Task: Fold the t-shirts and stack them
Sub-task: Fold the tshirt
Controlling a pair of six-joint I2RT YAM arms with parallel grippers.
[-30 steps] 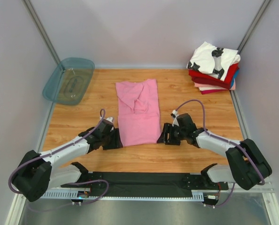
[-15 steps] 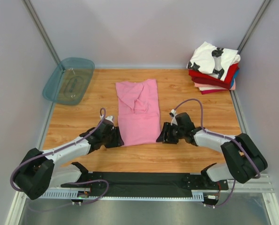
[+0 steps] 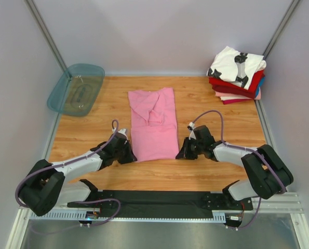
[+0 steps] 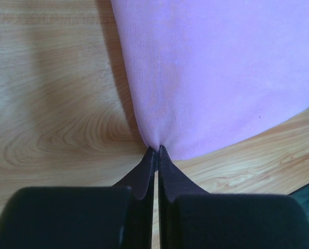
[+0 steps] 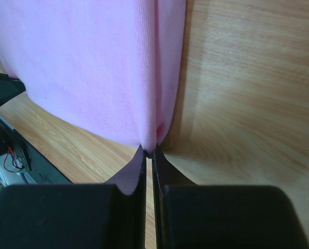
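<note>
From above, your pink shirt (image 3: 153, 124) lies mid-table (image 3: 92, 129), long axis near-to-far, hem nearest. Left wrist: left gripper (image 4: 157, 151) pinches its near-left corner — cloth beyond, rightward. Right wrist: right gripper (image 5: 149, 152) pinches the near-right corner.

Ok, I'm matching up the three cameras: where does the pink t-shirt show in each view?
Top external: pink t-shirt, flat in the middle of the table.
Left wrist: upper right, near corner pinched by the left gripper.
Right wrist: upper left, other near corner pinched by the right gripper.
Shared landmark: the shirt's near hem.
</note>
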